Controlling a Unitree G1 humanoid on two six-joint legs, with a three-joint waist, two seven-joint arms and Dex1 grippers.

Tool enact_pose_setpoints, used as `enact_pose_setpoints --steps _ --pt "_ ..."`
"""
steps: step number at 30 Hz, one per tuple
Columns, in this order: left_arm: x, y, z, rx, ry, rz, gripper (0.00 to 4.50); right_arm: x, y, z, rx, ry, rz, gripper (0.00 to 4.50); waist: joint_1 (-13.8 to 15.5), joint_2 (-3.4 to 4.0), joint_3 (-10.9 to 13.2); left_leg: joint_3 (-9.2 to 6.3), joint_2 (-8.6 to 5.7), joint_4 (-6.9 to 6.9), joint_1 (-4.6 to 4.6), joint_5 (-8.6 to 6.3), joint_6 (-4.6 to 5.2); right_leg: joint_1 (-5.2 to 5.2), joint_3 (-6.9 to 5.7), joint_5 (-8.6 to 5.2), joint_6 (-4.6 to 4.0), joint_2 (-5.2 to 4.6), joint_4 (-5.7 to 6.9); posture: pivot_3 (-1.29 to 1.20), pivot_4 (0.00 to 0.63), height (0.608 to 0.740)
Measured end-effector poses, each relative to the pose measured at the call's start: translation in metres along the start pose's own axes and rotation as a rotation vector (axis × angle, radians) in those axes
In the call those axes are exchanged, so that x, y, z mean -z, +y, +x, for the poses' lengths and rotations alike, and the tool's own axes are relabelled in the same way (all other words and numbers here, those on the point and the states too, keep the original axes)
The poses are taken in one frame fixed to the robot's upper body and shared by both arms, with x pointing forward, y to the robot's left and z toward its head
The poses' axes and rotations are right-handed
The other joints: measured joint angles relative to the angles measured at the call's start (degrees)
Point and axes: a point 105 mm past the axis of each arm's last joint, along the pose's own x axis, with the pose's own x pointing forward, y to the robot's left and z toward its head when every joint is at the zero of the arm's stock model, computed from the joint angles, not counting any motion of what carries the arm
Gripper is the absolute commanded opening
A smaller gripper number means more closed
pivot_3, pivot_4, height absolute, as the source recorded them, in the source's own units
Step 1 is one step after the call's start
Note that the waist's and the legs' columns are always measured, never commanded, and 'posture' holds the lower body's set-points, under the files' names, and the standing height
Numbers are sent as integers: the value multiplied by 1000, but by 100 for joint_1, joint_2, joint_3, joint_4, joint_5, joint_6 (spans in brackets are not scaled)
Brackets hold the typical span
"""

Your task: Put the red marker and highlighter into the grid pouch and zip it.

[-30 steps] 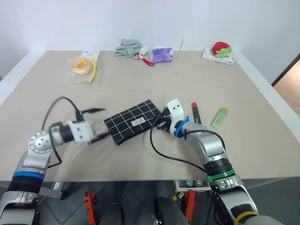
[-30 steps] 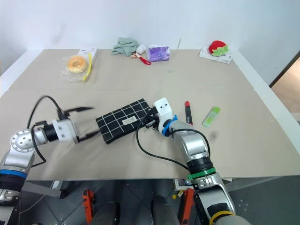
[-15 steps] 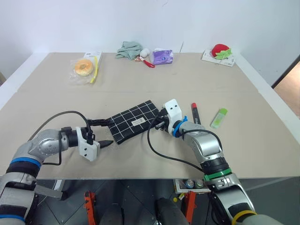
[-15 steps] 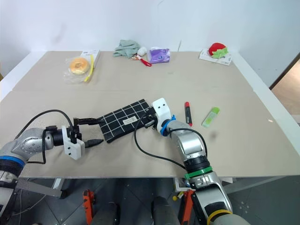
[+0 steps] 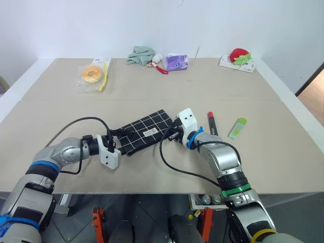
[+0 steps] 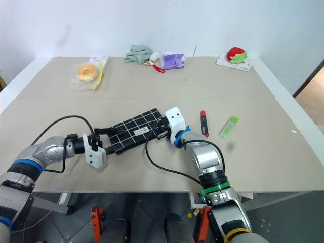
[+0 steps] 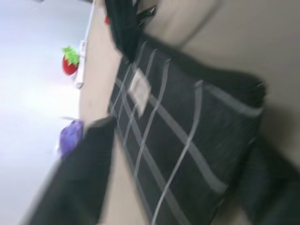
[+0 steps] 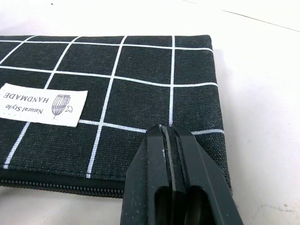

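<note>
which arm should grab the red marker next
Right, probably. The red marker lies just beside the right gripper, whose shut fingers rest at the grid pouch. The left gripper straddles the pouch's far end.

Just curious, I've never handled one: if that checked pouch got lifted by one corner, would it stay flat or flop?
Probably flop: the grid pouch looks like thin woven fabric lying flat. It seems light and apparently empty, since the red marker and highlighter lie beside it.
</note>
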Motion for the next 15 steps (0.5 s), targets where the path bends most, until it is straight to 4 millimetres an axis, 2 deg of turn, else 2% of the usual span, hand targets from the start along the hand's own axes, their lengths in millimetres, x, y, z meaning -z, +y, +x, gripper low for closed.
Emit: enact_pose_setpoints --steps 3,4,9,13,15 --pt "-1 8 3 -3 -10 21 342 1 0 0 1 5 3 0 1 18 -13 -1 -1 -1 1 -1 1 2 0 -2 1 0 0 0 150 739" --pt "-1 10 3 -6 -11 24 99 1 0 0 1 6 3 0 1 29 -19 -1 -1 -1 3 -1 1 4 0 -3 1 0 0 0 150 739" --pt "2 9 5 6 4 7 99 1 -1 -1 5 -4 1 0 3 47 -30 -2 -3 -1 9 0 2 9 2 -4 0 0 0 0 150 739" --pt "2 10 8 6 6 -11 99 -1 -3 -9 -1 -59 42 0 21 48 -30 -3 -7 -1 4 0 2 9 7 -6 4 0 -1 0 150 739" --pt "2 10 8 8 9 -22 0 -11 -6 -19 -2 -115 76 654 29 51 -29 -3 -8 0 2 0 2 8 10 -6 5 0 -1 0 150 739"
